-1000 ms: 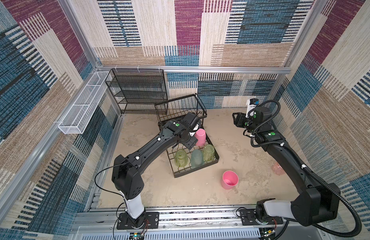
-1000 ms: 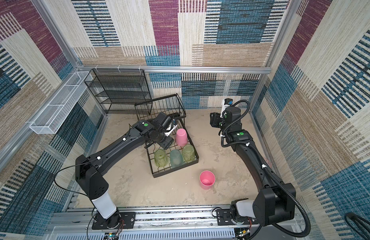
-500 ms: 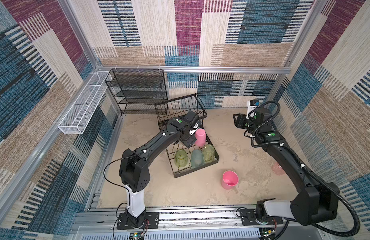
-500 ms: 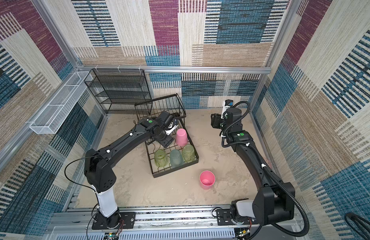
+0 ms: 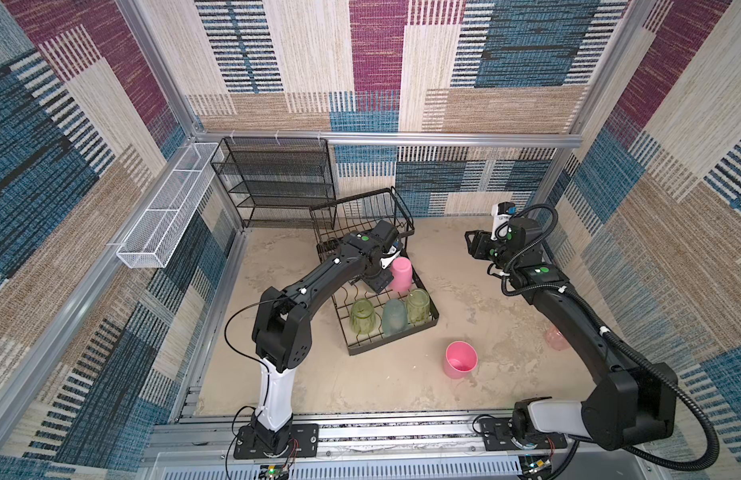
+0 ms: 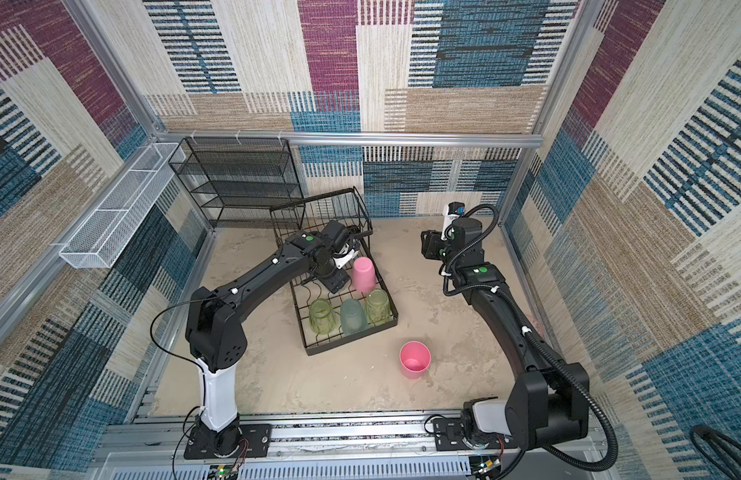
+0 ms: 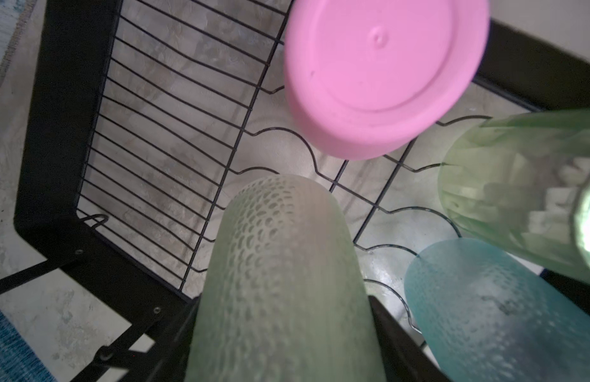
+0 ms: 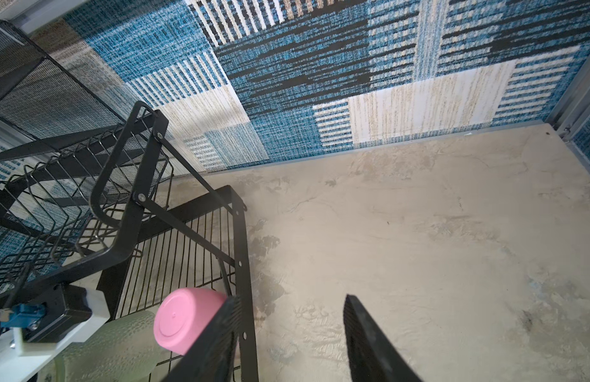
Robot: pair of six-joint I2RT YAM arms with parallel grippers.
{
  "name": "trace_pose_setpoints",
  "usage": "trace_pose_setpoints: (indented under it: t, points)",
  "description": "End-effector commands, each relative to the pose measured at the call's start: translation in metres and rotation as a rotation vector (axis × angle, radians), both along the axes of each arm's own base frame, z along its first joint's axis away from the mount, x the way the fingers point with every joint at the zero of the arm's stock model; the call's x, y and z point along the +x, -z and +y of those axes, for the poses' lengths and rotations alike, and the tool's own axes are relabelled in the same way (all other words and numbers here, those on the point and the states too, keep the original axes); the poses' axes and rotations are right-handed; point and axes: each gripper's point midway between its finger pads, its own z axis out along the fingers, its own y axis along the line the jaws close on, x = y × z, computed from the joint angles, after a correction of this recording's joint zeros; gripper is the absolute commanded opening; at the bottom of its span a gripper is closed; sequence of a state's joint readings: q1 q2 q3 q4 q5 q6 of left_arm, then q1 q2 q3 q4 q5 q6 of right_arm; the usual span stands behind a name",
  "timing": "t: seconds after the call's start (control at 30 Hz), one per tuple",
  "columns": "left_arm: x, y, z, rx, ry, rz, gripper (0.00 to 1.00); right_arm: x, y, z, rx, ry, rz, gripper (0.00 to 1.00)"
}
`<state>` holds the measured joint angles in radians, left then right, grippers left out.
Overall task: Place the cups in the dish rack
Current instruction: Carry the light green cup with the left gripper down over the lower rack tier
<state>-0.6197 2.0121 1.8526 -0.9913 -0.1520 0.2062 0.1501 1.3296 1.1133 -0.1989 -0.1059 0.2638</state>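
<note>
My left fingers (image 7: 399, 344) are clamped on either side of the textured cup (image 7: 280, 281), a translucent yellow-green one that fills the space between them in the left wrist view. In both top views that arm reaches down over the lower tier of the dish rack (image 5: 391, 344), just beside the inverted pink cup (image 5: 401, 273). From above, the arm's own wrist hides the textured cup, and I cannot tell whether it touches the wires.

Three more cups stand upside down in a row along the rack's front edge, close together. The left-hand green cup (image 5: 362, 316) is first, the teal cup (image 5: 393, 316) is in the middle, and the right-hand green cup (image 5: 418, 305) is last. The inverted pink cup stands behind them, near the rack's right side.

Two cups are outside the rack. The upright pink cup (image 5: 460, 359) sits mouth up on the table (image 5: 319, 374), in front of the rack and apart from it. The reddish-pink cup (image 5: 556, 337) is over by the right wall, partly hidden behind my right arm.

My right fingers (image 8: 363, 337) stand apart with only bare table showing between them, so they hold nothing. That arm hangs to the right of the rack, toward the back wall.
</note>
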Motion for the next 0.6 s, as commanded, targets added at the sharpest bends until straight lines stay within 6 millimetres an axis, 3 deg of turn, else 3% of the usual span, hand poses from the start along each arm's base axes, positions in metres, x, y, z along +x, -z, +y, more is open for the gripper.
trace_pose_setpoints:
  t: [0.0, 0.4, 0.57]
  points:
    - [0.002, 0.005, -0.001, -0.001, 0.008, 0.014, 0.61, 0.004, -0.006, 0.003, 0.007, -0.016, -0.037, 0.53]
    - [0.004, 0.029, 0.0, 0.007, -0.003, 0.074, 0.63, 0.007, -0.002, 0.006, 0.013, -0.028, -0.033, 0.54]
    - [0.002, 0.03, 0.001, 0.008, -0.006, 0.079, 0.63, 0.007, 0.0, 0.006, 0.014, -0.028, -0.031, 0.54]
